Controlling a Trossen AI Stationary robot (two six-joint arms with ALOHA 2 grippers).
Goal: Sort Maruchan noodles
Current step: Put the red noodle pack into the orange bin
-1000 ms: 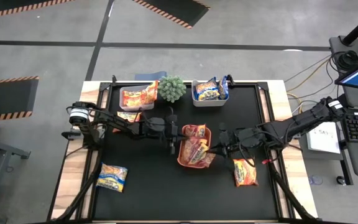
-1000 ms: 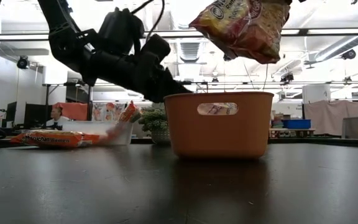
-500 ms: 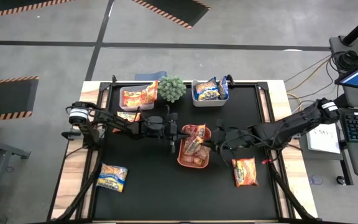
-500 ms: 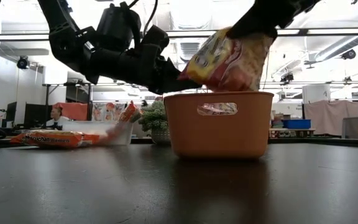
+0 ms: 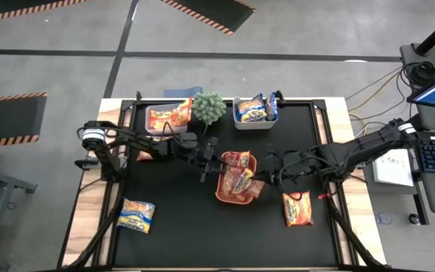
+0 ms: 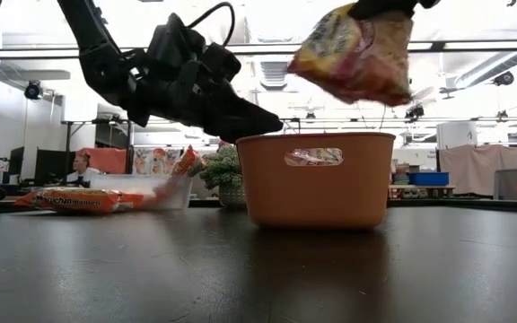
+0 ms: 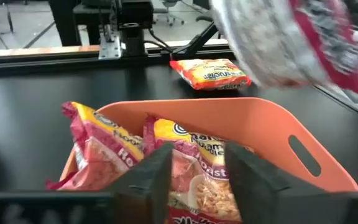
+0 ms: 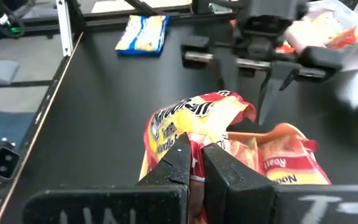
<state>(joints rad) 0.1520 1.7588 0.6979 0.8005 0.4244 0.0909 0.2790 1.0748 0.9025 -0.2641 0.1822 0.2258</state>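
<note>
Lifting a Maruchan packet [image 6: 357, 52] clear of the orange tray [image 6: 317, 179] – the right gripper [image 8: 194, 158] is clenched on it (above the tray's right rim). Left gripper [image 7: 191, 165], fingers parted, hovers over remaining packets [image 7: 166, 155]. Next, probably: lower it into the orange tray.
</note>
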